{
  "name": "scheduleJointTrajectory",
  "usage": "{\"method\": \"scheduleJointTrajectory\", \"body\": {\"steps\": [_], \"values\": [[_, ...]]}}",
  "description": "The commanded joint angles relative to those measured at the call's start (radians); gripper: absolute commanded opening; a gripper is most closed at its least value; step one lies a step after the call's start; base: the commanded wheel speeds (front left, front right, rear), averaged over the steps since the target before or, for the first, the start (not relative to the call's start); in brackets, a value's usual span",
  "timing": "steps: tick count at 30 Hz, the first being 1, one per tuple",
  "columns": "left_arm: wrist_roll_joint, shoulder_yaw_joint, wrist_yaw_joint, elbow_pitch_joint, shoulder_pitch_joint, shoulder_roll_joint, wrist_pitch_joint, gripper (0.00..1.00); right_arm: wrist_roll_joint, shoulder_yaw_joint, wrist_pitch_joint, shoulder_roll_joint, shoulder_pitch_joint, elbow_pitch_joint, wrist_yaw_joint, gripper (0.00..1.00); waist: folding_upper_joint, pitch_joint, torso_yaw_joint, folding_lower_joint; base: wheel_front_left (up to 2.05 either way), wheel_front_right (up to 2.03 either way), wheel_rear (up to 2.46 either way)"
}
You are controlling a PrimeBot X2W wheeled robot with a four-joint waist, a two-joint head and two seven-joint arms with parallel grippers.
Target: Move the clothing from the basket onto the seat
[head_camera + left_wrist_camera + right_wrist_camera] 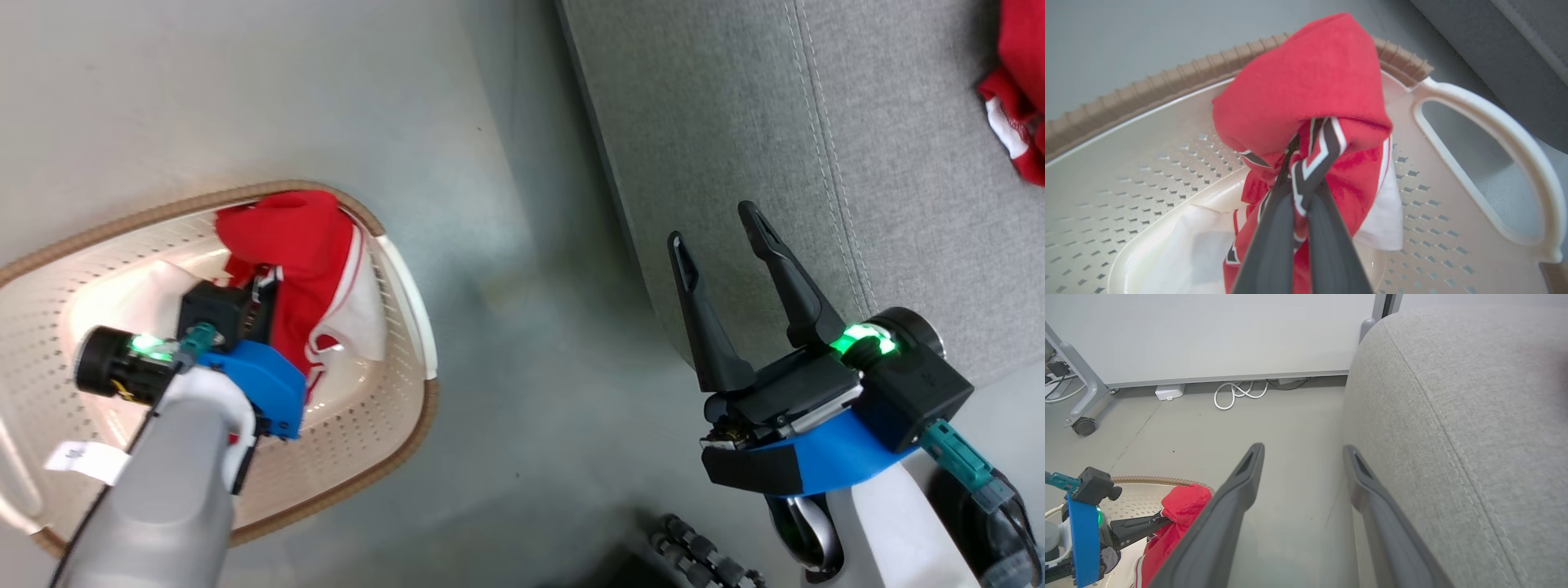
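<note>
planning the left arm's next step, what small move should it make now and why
Probably raise the left end effector straight up: it is shut on the red garment, whose lower folds lie inside the basket below the rim, so lifting should clear it before heading to the seat.

The head view looks steeply down on the floor (pixel 522 343), basket (pixel 406 302) at nine o'clock, seat (pixel 735 122) at one. The left wrist view hangs close over the clothing (pixel 1306 81) in that basket; the right wrist view, low, shares basket and seat.
</note>
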Motion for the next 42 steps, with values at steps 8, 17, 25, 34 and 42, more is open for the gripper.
{"method": "scheduleJointTrajectory", "body": {"steps": [8,17,25,34,42], "values": [[-0.014,-0.029,-0.011,-0.066,0.078,-0.082,-0.003,0.0,-0.07,-0.035,-0.005,0.001,0.016,0.031,0.001,1.0,-0.0001,-0.166,0.127,0.0,0.0,0.0,0.0],[-0.031,-0.051,-0.017,-0.138,0.17,-0.128,-0.003,0.0,-0.118,-0.053,-0.005,0.0,0.053,0.073,0.001,1.0,-0.0001,-0.318,0.211,0.0,0.0,0.0,0.0],[-0.079,-0.09,-0.017,-0.2,0.249,-0.17,-0.003,0.0,-0.14,-0.06,0.009,0.0,0.101,0.119,0.001,1.0,-0.0001,-0.48,0.279,0.0,0.0,0.0,0.0],[-0.117,-0.164,-0.018,-0.253,0.309,-0.197,-0.003,0.0,-0.127,-0.068,0.036,0.0,0.181,0.149,0.001,1.0,-0.0001,-0.663,0.329,0.0,0.0,0.0,0.0],[-0.163,-0.247,-0.018,-0.275,0.297,-0.202,-0.003,0.0,-0.1,-0.067,0.047,0.0,0.252,0.169,0.001,1.0,-0.0001,-0.778,0.35,0.0,0.0,0.0,0.0]]}}
